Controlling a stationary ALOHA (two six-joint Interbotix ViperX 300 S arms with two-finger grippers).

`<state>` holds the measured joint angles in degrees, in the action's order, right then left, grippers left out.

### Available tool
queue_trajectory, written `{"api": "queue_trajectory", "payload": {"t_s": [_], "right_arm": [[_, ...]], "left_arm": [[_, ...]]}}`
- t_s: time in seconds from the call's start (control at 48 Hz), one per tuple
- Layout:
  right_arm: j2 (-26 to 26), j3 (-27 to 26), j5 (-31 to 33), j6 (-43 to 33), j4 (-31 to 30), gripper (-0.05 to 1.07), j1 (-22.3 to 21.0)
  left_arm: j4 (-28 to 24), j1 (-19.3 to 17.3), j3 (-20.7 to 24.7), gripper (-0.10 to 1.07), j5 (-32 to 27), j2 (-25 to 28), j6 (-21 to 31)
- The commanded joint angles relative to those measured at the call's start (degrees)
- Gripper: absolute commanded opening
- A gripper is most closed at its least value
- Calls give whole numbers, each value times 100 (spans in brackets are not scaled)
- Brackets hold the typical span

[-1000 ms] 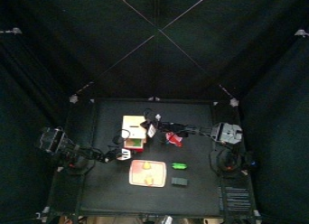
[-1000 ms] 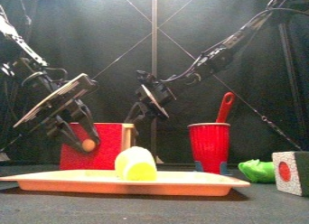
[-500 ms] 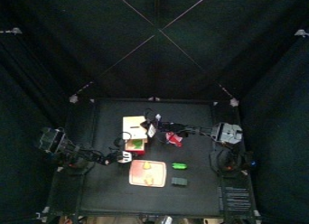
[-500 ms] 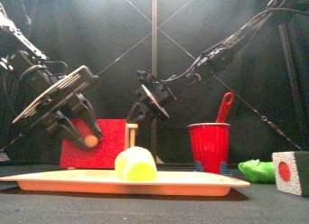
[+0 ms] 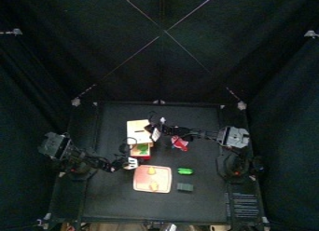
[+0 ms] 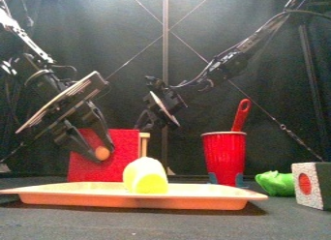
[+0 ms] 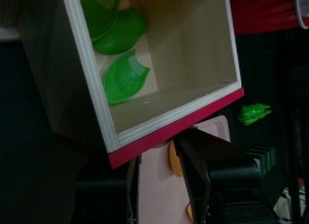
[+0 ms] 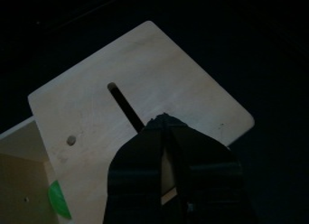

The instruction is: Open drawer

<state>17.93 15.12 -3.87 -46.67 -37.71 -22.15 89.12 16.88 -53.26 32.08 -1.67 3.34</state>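
Observation:
The drawer is a small boxy unit with a cream top and a red front. In the left wrist view its tray stands pulled out, with green leaf-shaped pieces inside. My left gripper is shut on the orange knob of the red front. It shows at the unit's front left in the front view and in the top view. My right gripper is shut with its tips on the cream top, seen above the unit and from above.
A flat tan board lies in front with a yellow-green rounded piece on it. A red cup holding a red-handled tool stands right of the drawer. A green object and a pale cube with a red dot sit at the far right.
My left gripper has shifted slightly with the orange knob and the red front in it. My right gripper has stayed on the cream top.

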Motion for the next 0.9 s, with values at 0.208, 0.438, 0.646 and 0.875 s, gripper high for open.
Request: {"api": "queue_trajectory", "payload": {"t_s": [0.208,0.438,0.646,0.875], "right_arm": [[-44,-53,79,-9,-9,41,0],[-44,-44,79,-9,-9,41,0],[-44,-53,79,-9,-9,41,9],[-44,-53,79,-9,-9,41,9]], "left_arm": [[-9,176,255,57,-26,-26,-35],[-9,264,290,59,-70,-53,-26],[-35,325,281,78,-141,-70,-62],[-316,308,185,99,-527,-281,-44]]}}
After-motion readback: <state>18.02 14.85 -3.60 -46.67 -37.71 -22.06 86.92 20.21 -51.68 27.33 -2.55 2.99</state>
